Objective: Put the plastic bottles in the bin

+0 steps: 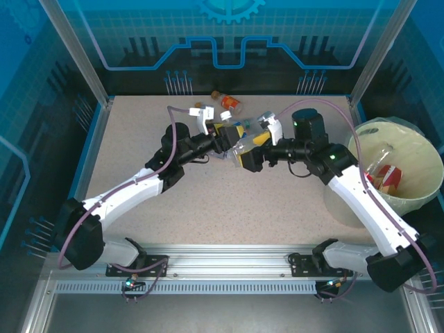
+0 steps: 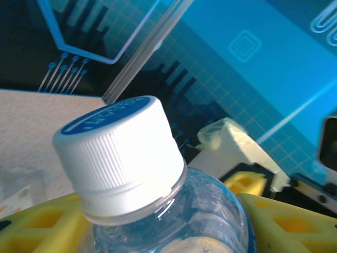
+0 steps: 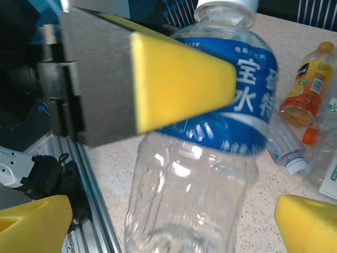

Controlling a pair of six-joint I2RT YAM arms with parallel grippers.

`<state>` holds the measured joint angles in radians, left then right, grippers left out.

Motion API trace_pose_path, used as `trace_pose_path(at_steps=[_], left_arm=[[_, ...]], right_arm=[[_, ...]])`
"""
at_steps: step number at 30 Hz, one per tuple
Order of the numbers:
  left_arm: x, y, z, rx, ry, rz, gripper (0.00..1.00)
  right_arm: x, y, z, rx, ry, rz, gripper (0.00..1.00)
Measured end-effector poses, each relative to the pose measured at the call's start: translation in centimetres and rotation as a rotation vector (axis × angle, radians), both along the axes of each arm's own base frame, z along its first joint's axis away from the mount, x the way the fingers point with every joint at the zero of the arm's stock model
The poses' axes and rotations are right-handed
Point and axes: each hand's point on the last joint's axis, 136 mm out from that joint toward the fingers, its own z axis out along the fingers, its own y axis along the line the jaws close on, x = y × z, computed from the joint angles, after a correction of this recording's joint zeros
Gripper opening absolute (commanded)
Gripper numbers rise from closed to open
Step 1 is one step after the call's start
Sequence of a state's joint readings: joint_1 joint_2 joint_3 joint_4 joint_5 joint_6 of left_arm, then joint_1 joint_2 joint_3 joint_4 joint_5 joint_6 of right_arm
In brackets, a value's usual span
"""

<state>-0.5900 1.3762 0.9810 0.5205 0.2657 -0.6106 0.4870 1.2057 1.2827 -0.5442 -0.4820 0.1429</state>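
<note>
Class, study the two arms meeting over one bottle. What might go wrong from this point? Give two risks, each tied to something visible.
1. The left gripper clamps the blue-labelled bottle while the right gripper stands open around it. Letting go before the right one closes would likely drop the bottle on the table.
2. The orange bottle and others lie close by, and the crowded arms might knock them away.

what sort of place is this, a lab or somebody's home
Probably a robot lab or test cell: left arm and right arm bolted to an aluminium rail, blue printed panels walling the table, plastic bottles and a bin set out.
</note>
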Motion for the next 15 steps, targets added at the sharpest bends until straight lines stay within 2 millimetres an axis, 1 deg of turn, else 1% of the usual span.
trace_pose_path(at_steps=[3,5,7,9,11,15], left_arm=[[-0.3,-0.4,0.8,-0.017,-0.040,-0.019,0.43],[-0.2,-0.6,1.0,-0.025,-0.053,-0.026,0.43],[-0.1,-0.7,1.0,-0.032,-0.062,-0.026,0.43],[0.0,-0.7,1.1,-0.036,-0.070,-0.025,0.43],[0.0,-0.7,1.1,-0.039,-0.074,-0.025,0.43],[0.2,-0.8,1.1,-0.039,-0.076,-0.024,0.43]], right_arm=[[0.7,1.0,-0.8,-0.026,0.019,0.010,1.00],[1.2,1.3,-1.6,-0.041,0.040,0.008,0.99],[1.5,1.6,-2.4,-0.050,0.064,0.008,0.95],[1.7,1.8,-2.9,-0.051,0.087,0.002,0.84],[1.7,1.8,-2.9,-0.046,0.093,-0.003,0.76],[1.6,1.9,-2.8,-0.036,0.104,-0.004,0.66]])
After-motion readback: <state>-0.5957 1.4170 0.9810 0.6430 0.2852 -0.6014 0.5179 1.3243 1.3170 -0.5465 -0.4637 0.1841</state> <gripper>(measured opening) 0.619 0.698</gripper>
